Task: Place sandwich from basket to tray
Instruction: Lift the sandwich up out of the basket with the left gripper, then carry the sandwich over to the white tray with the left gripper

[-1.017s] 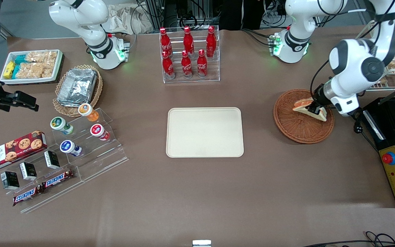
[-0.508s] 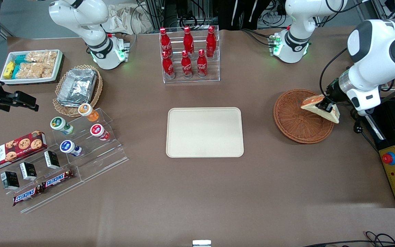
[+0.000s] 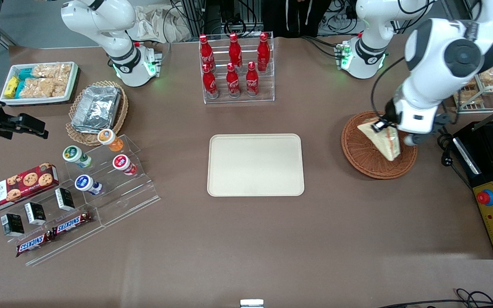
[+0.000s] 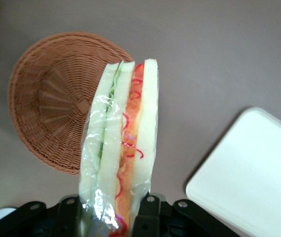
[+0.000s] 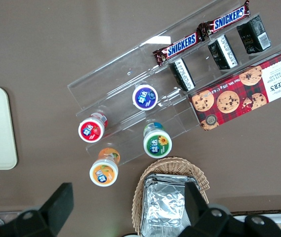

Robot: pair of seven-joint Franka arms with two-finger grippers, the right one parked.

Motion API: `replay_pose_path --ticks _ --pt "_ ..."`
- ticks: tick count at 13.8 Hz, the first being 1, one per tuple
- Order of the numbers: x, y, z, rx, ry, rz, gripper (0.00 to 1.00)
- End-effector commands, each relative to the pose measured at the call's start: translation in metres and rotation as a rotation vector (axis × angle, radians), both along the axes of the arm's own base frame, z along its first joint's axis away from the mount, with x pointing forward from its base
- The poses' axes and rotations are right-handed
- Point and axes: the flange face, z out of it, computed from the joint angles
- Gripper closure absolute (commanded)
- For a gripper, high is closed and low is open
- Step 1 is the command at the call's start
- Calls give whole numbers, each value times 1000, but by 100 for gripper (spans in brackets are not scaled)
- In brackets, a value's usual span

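Observation:
My left gripper [image 3: 384, 127] is shut on the sandwich [image 3: 382, 137], a plastic-wrapped wedge of white bread with green and orange-red filling. It holds the sandwich in the air above the reddish-brown wicker basket [image 3: 364, 156], which holds nothing else. In the left wrist view the sandwich [image 4: 123, 138] stands up from between the gripper [image 4: 111, 212] fingers, with the basket [image 4: 51, 98] below it. The cream rectangular tray [image 3: 255, 164] lies bare at the middle of the table, toward the parked arm from the basket; its corner also shows in the left wrist view [image 4: 251, 173].
A clear rack of red cola bottles [image 3: 234, 68] stands farther from the front camera than the tray. A black control box [image 3: 492, 188] with a red button sits beside the basket at the working arm's end. A wire shelf with snack packets [image 3: 492, 81] stands above it.
The gripper has lifted the sandwich clear of the basket, swung first toward the working arm's end, then back over the basket, and turned so the sandwich hangs more upright.

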Motion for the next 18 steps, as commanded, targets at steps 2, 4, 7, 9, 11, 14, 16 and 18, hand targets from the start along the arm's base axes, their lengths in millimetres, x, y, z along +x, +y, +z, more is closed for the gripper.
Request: replay_pose_path --ticks 2,4,7,9,11,14,16,18 --pt "-5 -75 -3 -16 -8 -181 63" --pt "-10 -111 -15 -46 -24 -231 63" --pt "-9 -147 -36 -106 -32 -275 63" --pt "-9 -162 -51 -120 -36 -309 63" --pt "-6 -170 -74 -121 -27 -356 63" --pt "-3 -182 -113 -91 -30 -427 63" --pt "-1 -183 -135 -63 -27 -471 63" --pt "-12 -202 -150 -44 -22 -534 63"
